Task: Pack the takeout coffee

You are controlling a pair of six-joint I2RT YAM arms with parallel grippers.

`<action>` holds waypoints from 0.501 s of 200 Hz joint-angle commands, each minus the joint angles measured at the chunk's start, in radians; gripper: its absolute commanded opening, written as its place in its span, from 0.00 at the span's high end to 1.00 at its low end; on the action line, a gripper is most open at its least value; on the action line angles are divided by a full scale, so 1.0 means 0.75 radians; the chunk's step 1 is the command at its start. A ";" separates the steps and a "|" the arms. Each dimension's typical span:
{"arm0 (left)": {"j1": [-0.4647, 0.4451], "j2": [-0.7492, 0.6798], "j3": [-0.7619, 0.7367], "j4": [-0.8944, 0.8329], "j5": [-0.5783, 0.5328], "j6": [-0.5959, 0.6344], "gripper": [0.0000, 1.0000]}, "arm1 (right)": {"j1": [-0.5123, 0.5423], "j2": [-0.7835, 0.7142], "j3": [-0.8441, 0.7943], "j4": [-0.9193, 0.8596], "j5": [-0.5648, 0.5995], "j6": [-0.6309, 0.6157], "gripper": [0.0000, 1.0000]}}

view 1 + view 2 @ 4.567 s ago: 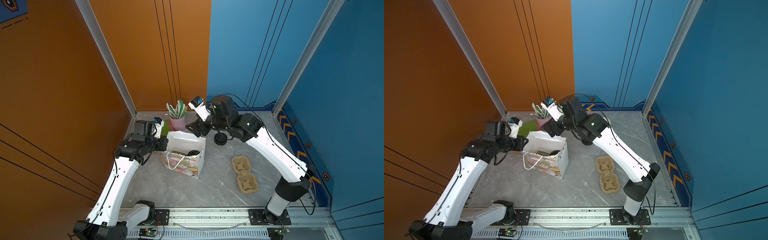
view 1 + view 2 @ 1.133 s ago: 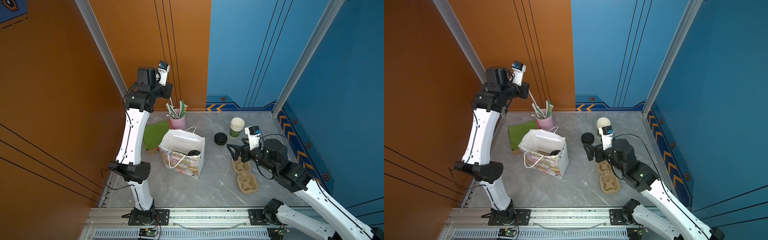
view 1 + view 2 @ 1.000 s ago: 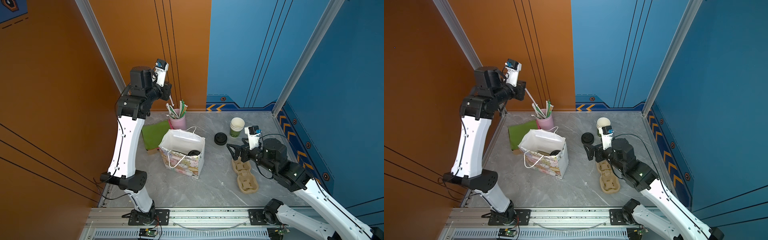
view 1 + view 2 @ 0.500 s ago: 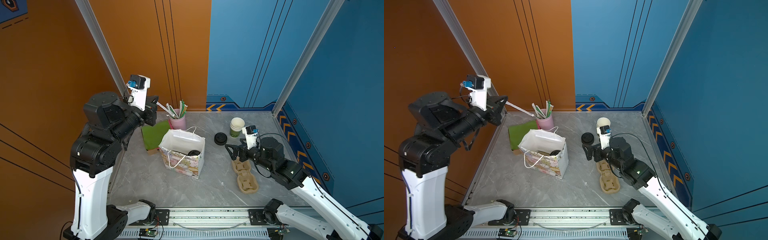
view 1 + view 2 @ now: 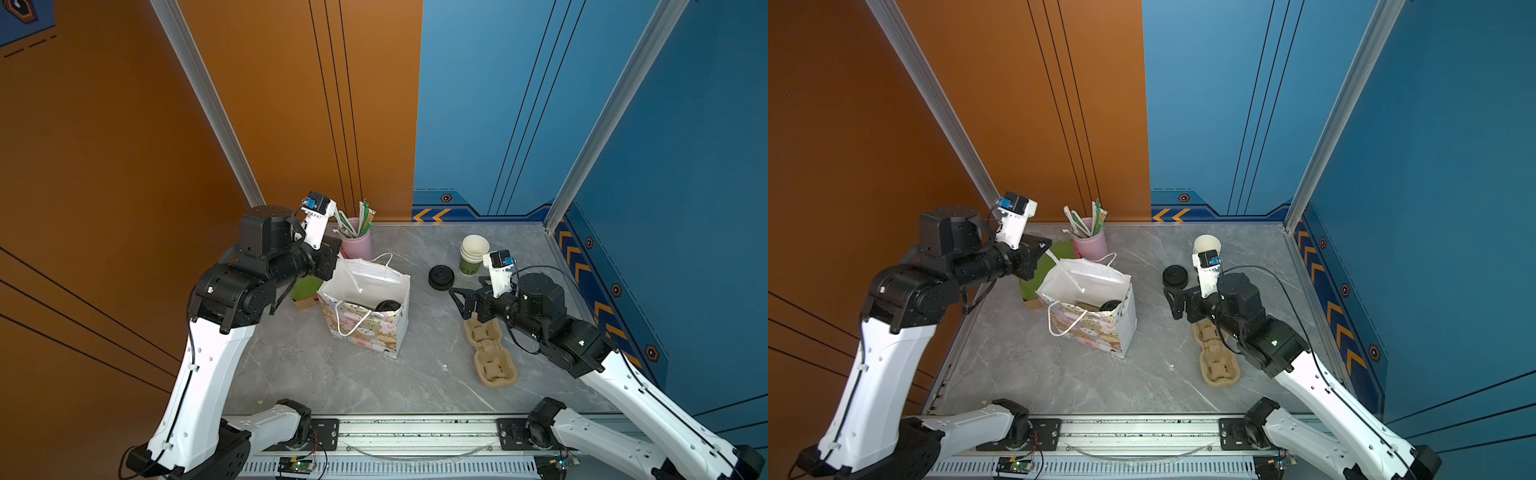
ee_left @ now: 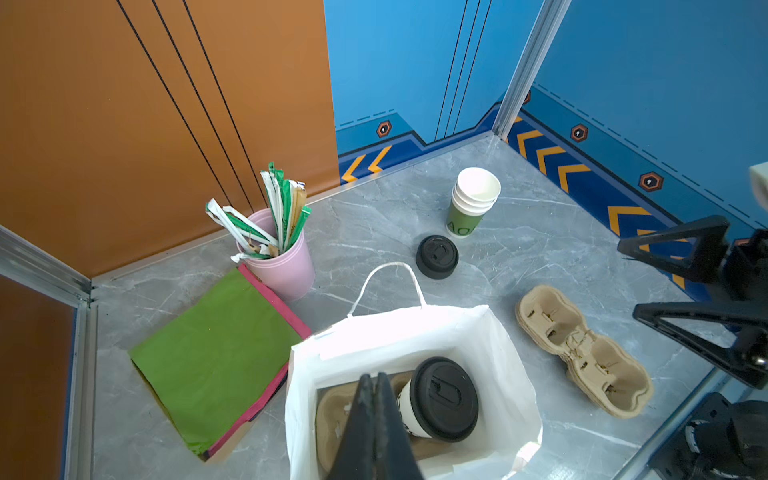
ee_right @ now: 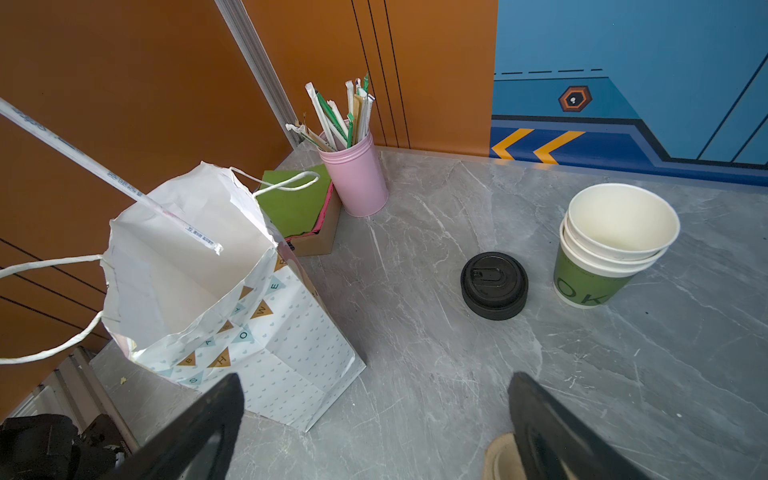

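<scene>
Adding a wrapped straw [image 7: 120,183] to the paper gift bag [image 5: 365,332]; takeout coffee [image 6: 442,399] already inside.
The takeout coffee stands upright, left of centre, lid up, long axis vertical. The left gripper [image 6: 373,378] clenches the wrapped straw, tip at the bag mouth; it likely needs lowering, then letting go. The right gripper [image 5: 458,302] gapes empty at right.

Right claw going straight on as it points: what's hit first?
Probably the paper bag: the open right claw points at its side wall, nothing between. The loose black lid sits off to one side. Height unclear.
</scene>
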 commanded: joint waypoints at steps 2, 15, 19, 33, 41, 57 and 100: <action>-0.014 -0.007 -0.084 0.000 -0.020 -0.015 1.00 | -0.007 0.002 0.007 0.022 -0.012 0.010 0.00; -0.012 -0.004 -0.158 0.034 -0.053 -0.013 1.00 | -0.007 -0.001 0.000 0.023 -0.012 0.010 0.00; -0.013 -0.004 -0.180 0.051 -0.055 -0.013 1.00 | -0.007 -0.002 -0.002 0.023 -0.014 0.010 0.00; -0.011 -0.016 -0.268 0.130 -0.070 -0.021 1.00 | -0.006 -0.006 -0.012 0.022 -0.014 0.010 0.00; -0.010 -0.023 -0.316 0.175 -0.076 -0.027 1.00 | -0.006 -0.007 -0.018 0.022 -0.014 0.011 0.00; -0.008 -0.028 -0.378 0.233 -0.079 -0.040 1.00 | -0.008 -0.011 -0.025 0.021 -0.014 0.009 0.00; 0.002 0.010 -0.488 0.302 -0.086 -0.023 1.00 | -0.009 -0.011 -0.037 0.018 -0.017 0.002 0.00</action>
